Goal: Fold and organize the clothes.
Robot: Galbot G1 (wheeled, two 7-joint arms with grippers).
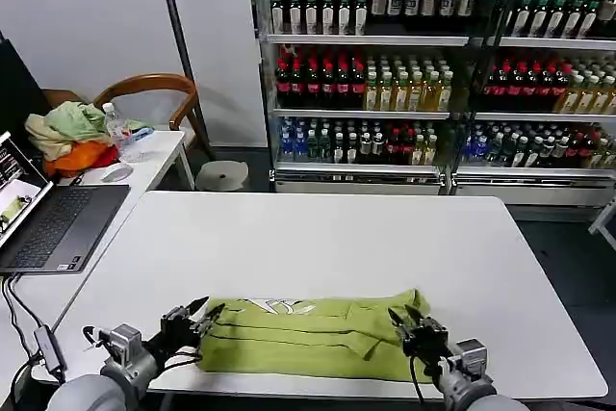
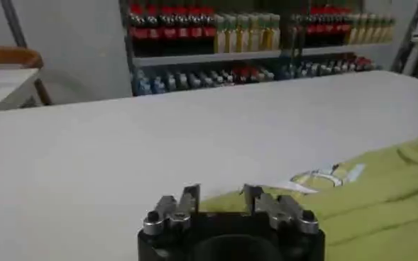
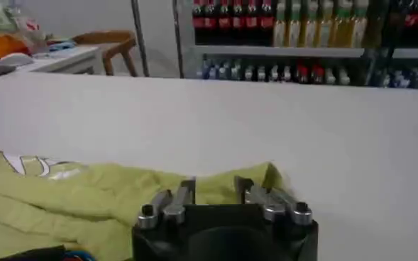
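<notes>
A broad white rectangular table [image 1: 318, 238] stretches ahead of both grippers. Between them, along its near edge, lies the lime yellow-green cotton T-shirt [image 1: 308, 339], folded into a long band. The left gripper [image 1: 203, 315] and right gripper [image 1: 404, 319] sit at opposite ends, fingers spread, holding nothing.

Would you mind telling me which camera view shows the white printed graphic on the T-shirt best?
The left wrist view: the white graphic lies close and unobstructed on the T-shirt. The head view shows it small, between both grippers. The right wrist view catches it at the frame's edge.
</notes>
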